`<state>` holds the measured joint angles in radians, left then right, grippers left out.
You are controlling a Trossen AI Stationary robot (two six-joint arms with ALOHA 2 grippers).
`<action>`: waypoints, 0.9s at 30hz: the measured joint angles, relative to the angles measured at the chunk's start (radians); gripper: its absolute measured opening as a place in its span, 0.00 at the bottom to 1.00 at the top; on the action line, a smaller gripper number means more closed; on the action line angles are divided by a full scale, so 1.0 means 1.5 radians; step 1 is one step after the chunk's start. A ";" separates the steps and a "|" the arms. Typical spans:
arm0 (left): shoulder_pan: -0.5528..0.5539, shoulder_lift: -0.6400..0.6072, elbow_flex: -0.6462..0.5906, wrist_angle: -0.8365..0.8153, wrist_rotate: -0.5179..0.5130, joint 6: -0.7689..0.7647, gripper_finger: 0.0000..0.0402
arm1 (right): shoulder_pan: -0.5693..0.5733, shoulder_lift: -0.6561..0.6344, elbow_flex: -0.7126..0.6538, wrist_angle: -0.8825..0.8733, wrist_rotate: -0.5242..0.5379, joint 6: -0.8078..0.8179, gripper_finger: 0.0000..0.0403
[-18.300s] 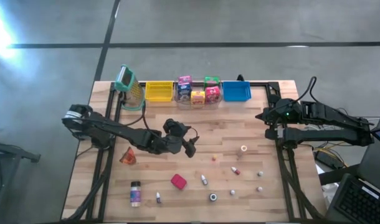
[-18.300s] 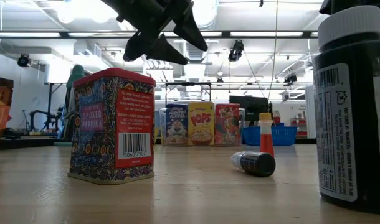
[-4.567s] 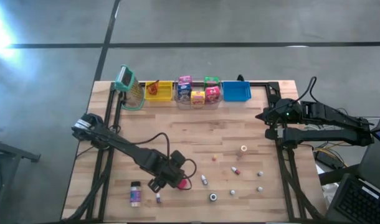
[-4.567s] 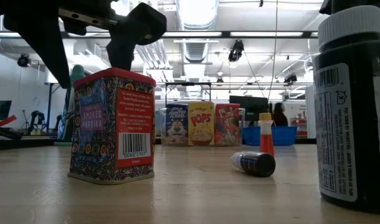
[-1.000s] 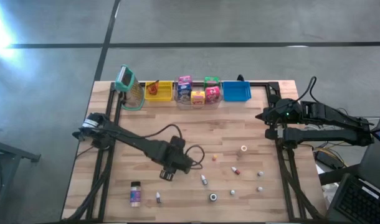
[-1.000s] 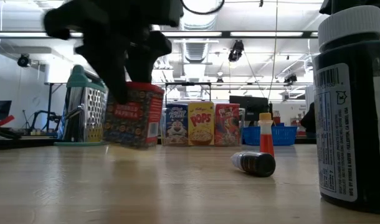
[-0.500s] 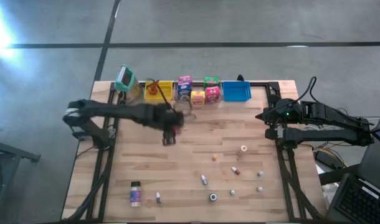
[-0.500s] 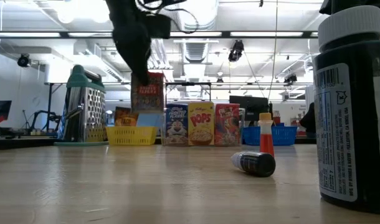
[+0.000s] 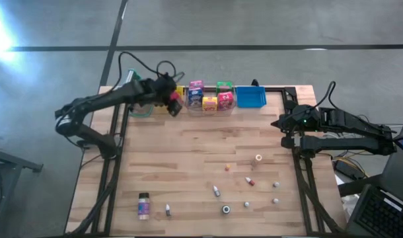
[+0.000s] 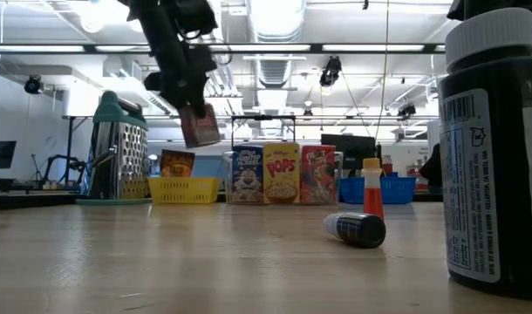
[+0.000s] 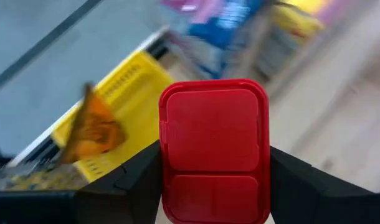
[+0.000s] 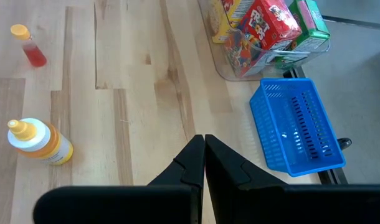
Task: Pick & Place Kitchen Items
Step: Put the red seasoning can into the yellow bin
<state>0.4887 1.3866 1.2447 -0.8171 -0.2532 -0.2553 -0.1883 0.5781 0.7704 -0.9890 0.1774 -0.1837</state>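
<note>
My left gripper (image 9: pixel 171 100) is at the table's far edge, shut on a red spice tin (image 10: pixel 199 125) that hangs above the yellow bin (image 10: pixel 186 188). The left wrist view shows the tin's red lid (image 11: pixel 213 146), with the yellow bin (image 11: pixel 124 93) and an orange wedge (image 11: pixel 93 127) in it behind. My right gripper (image 12: pixel 204 155) is shut and empty, resting at the table's right edge (image 9: pixel 281 123). A purple-labelled jar (image 9: pixel 143 205) stands near the front left. Several tiny bottles (image 9: pixel 250 180) lie at the front right. My left gripper pinches the tin between its two fingers (image 11: pixel 133 182), one on each broad side, near the lid end (image 11: pixel 177 186). The fingers come slanting down from the table's left. The tin hangs tilted below them, lifted clear above the yellow bin.
A clear bin (image 9: pixel 208 99) of mini cereal boxes and a blue bin (image 9: pixel 250 97) stand along the far edge, right of the yellow bin. A metal grater (image 10: pixel 118 148) stands left of it. A big dark jar (image 10: pixel 493 148) stands close to the low camera.
My left gripper has carried the tin from the table's middle toward the far edge and slightly left. It now stands over the yellow bin. The tin, still held, has tipped to a slant.
</note>
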 joint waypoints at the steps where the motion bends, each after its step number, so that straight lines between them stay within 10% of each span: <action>1: 0.013 0.003 0.000 0.003 0.000 -0.011 0.58 | 0.000 0.000 0.000 0.000 0.000 0.000 0.02; 27: 0.140 0.173 0.070 0.014 -0.013 0.001 0.58 | 0.000 0.000 0.000 0.000 0.000 0.000 0.02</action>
<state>0.6995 1.6464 1.3491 -0.7956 -0.2729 -0.2542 -0.1880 0.5781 0.7701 -0.9894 0.1773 -0.1837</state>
